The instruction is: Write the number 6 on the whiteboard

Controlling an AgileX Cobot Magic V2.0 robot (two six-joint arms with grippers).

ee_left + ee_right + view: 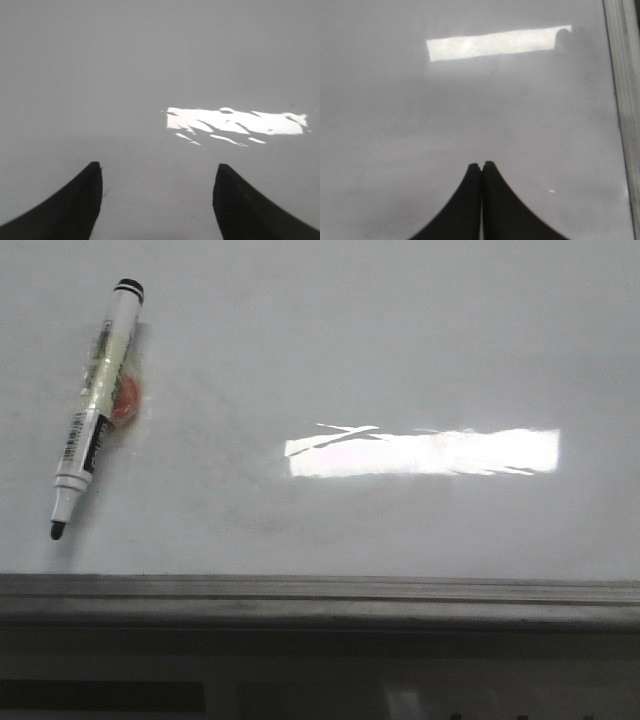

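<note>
One grey frame edge fronts one whiteboard bearing one uncapped marker; left end effector spread, right end effector pinched empty

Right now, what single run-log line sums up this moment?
whiteboard: blank, no 6 | marker: uncapped, lying far left, ungrasped | left gripper: open, empty | right gripper: shut, empty
</note>
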